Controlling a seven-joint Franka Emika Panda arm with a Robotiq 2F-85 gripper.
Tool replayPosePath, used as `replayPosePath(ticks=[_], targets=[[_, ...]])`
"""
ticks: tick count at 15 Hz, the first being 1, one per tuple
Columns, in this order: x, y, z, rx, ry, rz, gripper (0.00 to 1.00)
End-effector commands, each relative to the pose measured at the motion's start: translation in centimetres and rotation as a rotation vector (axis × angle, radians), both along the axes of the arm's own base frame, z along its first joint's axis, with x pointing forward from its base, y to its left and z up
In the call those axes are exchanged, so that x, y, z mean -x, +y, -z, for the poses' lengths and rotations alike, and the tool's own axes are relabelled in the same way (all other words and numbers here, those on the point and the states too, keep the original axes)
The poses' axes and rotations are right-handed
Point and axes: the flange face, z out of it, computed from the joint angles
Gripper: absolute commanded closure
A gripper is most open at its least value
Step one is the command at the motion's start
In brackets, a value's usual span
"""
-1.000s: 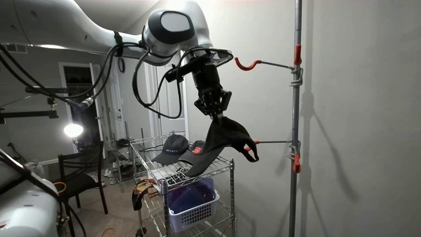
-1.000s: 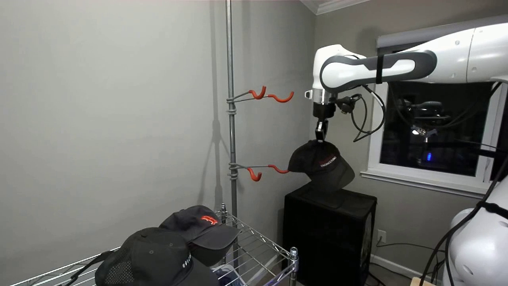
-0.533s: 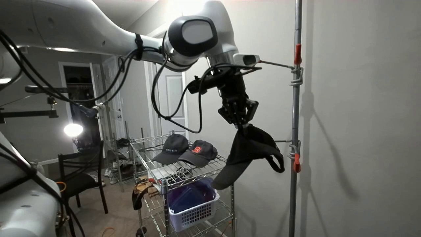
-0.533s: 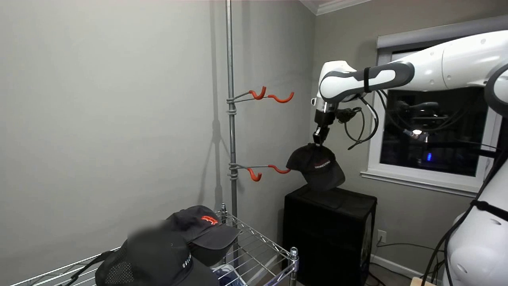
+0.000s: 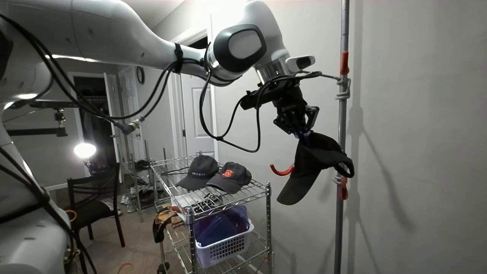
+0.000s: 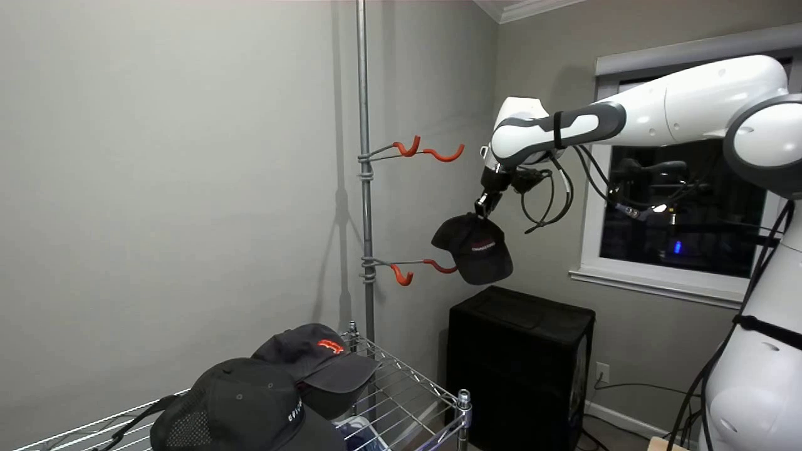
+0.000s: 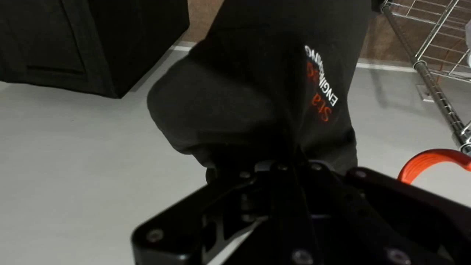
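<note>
Below the hand [image 6: 482, 214], a cap [image 6: 474, 247] seems near a hook [image 6: 440, 268].

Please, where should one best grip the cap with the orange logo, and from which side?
Likely best: pinch the crown at its top, from above. The orange-logo cap sits upright on the rack, so the crown stands highest and uncovered; the brim lies low, and the white-letter cap is close beside. The gripper now holds the black cap.

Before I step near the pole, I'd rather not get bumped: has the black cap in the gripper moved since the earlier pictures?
Yes: in both exterior views, the black cap has shifted toward the metal pole.
</note>
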Motion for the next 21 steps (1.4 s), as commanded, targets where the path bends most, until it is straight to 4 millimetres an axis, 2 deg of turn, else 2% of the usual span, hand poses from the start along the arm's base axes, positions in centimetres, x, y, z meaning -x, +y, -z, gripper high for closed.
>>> replayPosePath(ticks=[1,3,7,11,16,21], targets=[[-2.3,-0.6,-0.1,0.009,-0.038,0.003,0.98],[-3.5,-1.2,0.8,0.004,-0.030,0.008,0.98],[-5.6,-2.0,4.3,-0.020,0.021,0.026,0.98],[-6.1,-2.5,7.1,-0.025,0.088,0.017,0.98],[-5.9,-2.8,7.6,-0.045,0.126,0.005,0.98],[-5.9,0.0,7.5,-0.058,0.241,0.008,0.98]])
